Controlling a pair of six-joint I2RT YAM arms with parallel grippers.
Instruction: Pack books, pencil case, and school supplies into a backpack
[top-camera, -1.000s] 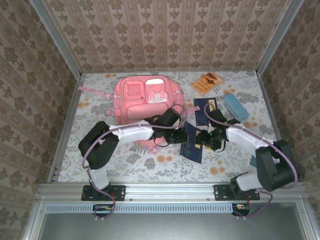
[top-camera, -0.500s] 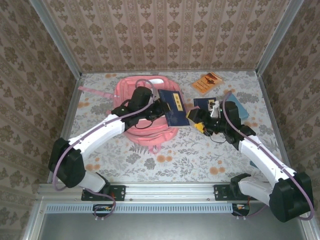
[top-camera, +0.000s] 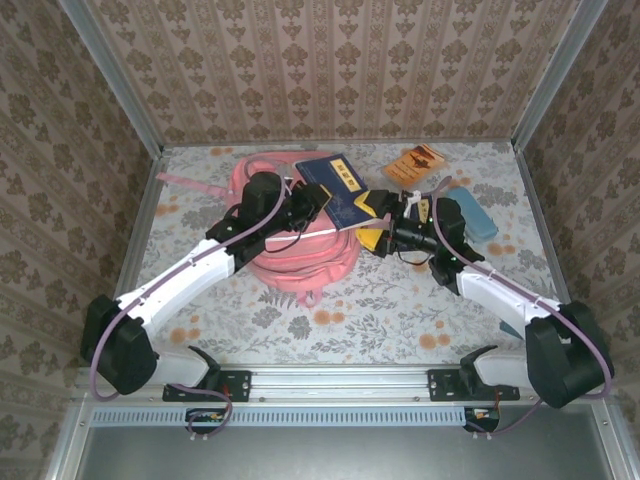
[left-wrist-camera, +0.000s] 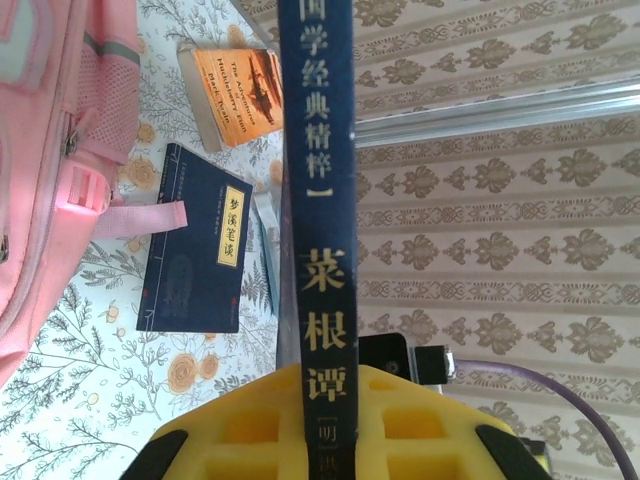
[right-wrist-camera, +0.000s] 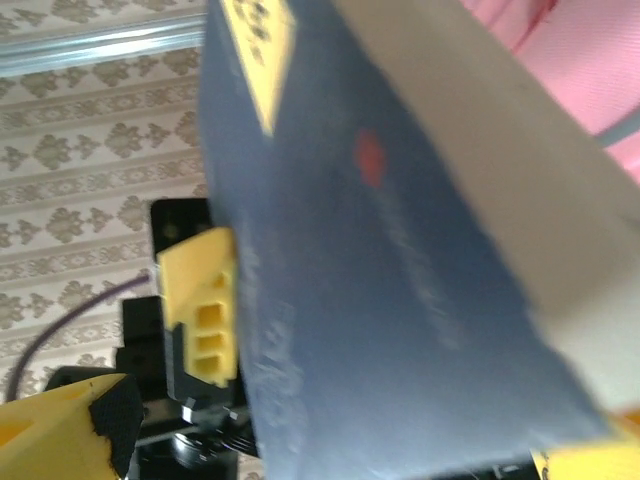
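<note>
The navy book (top-camera: 335, 185) has climbed over the backpack (top-camera: 300, 262) — left gripper (top-camera: 312, 200) clamping it, right gripper (top-camera: 375, 222) spread wide, holding nothing — handover to the right gripper likely next.

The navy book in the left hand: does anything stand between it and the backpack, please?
Nothing visible does: the navy book hangs over the backpack in the left hand; the open right hand sits beside it.

Left of centre: large pink backpack (top-camera: 300, 262), lying flat. Over its far right part: navy book (top-camera: 337, 190), aloft, tilted. Right of it, flat on the table: second navy book (left-wrist-camera: 195, 255). Farther back: orange booklet (top-camera: 413, 163). Rightmost: light blue pencil case (top-camera: 476, 213).
</note>
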